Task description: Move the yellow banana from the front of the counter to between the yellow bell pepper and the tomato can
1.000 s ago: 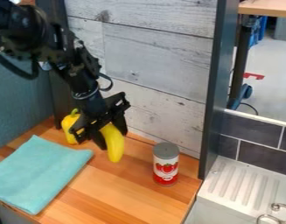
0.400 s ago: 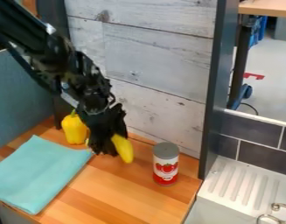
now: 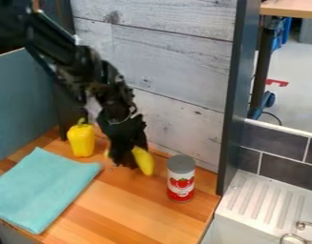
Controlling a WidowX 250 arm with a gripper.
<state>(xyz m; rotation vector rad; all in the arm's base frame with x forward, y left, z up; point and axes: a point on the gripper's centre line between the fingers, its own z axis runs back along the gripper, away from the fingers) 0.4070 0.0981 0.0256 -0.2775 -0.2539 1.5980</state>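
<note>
The gripper (image 3: 127, 159) is low over the wooden counter, left of centre, shut on a yellow banana (image 3: 144, 161). Most of the banana's middle is hidden behind the gripper; one end sticks out at the right and a small bit of yellow shows at the left. Just left of them a yellow bell pepper (image 3: 81, 139) stands upright by the back wall. To the right of the banana, a little apart, is an upright can (image 3: 181, 179) with a red and white label.
A folded turquoise cloth (image 3: 42, 188) lies on the left of the counter (image 3: 129, 214). The plank wall (image 3: 177, 62) rises behind, and a dark post (image 3: 234, 100) stands right of the can. Beyond it is a white sink with a ridged drainboard (image 3: 263, 202).
The gripper has moved to the right and turned, with the banana shifting and turning along with it, closer to the can. More of the pepper is uncovered. Pepper, can and cloth have stayed put.
</note>
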